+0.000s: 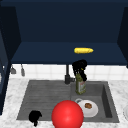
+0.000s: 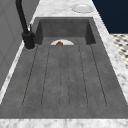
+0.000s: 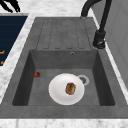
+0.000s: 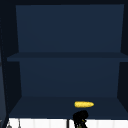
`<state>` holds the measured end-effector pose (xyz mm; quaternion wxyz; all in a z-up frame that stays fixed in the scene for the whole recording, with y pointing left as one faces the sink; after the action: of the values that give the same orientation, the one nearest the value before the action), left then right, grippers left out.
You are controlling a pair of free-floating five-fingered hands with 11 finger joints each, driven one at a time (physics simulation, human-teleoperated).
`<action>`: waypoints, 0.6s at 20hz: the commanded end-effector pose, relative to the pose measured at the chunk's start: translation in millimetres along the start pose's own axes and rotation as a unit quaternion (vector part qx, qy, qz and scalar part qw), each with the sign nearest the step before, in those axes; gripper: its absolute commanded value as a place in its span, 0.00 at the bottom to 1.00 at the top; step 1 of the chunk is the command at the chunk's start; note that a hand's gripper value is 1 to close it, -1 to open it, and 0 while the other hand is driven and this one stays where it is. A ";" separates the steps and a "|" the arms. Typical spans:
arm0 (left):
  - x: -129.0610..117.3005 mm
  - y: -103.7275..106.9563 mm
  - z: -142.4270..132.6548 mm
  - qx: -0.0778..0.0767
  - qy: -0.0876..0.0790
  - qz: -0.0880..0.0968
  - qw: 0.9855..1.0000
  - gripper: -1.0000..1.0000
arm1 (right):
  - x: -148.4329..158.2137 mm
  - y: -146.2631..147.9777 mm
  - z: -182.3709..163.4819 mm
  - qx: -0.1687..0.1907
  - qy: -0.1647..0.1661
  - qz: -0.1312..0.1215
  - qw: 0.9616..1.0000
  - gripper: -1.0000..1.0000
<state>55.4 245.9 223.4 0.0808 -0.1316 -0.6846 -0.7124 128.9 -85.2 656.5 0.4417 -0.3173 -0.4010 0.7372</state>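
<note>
fingers of right hand [image 1: 79,67] curled round bottle [image 1: 80,85] top above sink [image 1: 45,95]; left hand [image 1: 35,116] open

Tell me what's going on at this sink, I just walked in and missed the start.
The right hand is curled round the top of a green bottle, holding it above the sink basin beside the faucet. The left hand hovers at the sink's front left edge. A white plate with a brown food piece lies in the basin, and a yellow corn cob rests on the open cabinet's shelf above.

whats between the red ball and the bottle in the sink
In the front view, the white plate with a brown bit of food sits between the red ball and the bottle.
</note>
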 end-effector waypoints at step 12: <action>0.0 0.0 0.0 0.000 0.000 0.000 1.000 0.50 | -66.3 97.2 -12.4 0.003 0.042 -0.011 0.999 1.00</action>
<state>55.4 245.9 223.4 0.0808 -0.1316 -0.6846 -0.7124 118.8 -157.5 588.5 0.4489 -0.3268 -0.3864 0.7365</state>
